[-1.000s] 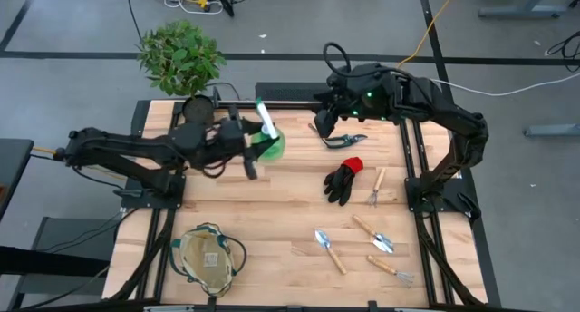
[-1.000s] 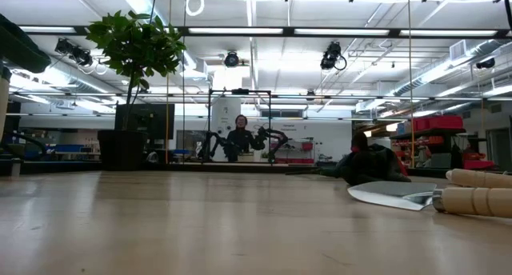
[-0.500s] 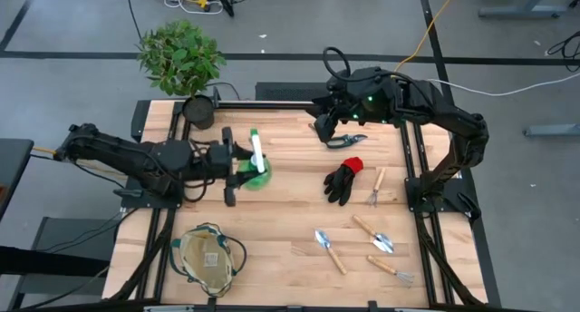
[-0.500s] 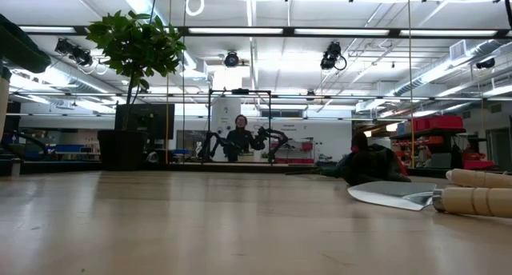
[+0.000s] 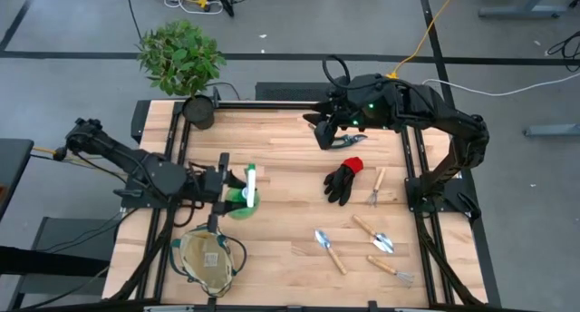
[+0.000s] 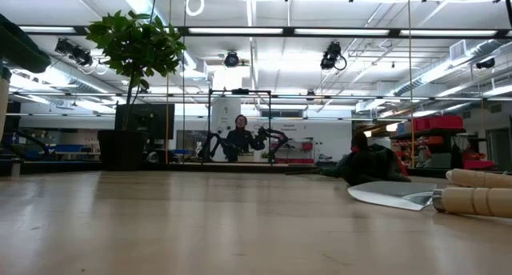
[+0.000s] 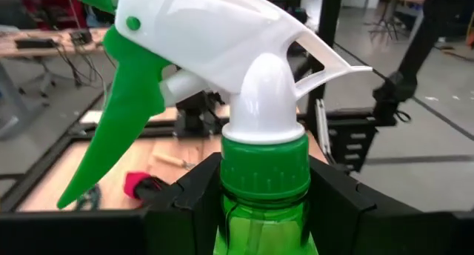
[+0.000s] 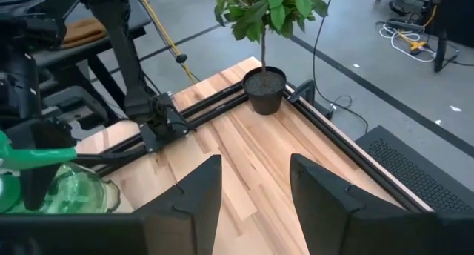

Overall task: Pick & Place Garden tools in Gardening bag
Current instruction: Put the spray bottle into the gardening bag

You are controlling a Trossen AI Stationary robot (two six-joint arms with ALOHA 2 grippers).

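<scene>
Progress: early, nothing visibly inside round beige canvas bag with green trim [image 5: 210,258] yet.
Bottle: translucent green plastic spray bottle with white trigger nozzle [image 5: 245,192] sits just beyond the bag, carried above the wooden slat table [image 5: 290,203].
Left gripper: left gripper [image 5: 227,190] clamped on the bottle neck, black fingers [image 7: 185,203] pressing either side below the white cap.
Right gripper: right gripper [image 5: 323,131] far across the table from the bag, above dark-handled pruning shears [image 5: 349,141]; fingers spread with a clear gap, holding nothing.
Glove: black glove with red cuff [image 5: 344,180] well apart from the bag, on the table.
Hand tools: four wooden-handled metal trowels and forks [image 5: 362,230] on the table off to the bag's side.
Left to do: bottle drop, then shears, glove, four hand tools.
Non-task: leafy green plant in black pot [image 5: 186,63] at the table corner far from the bag.
</scene>
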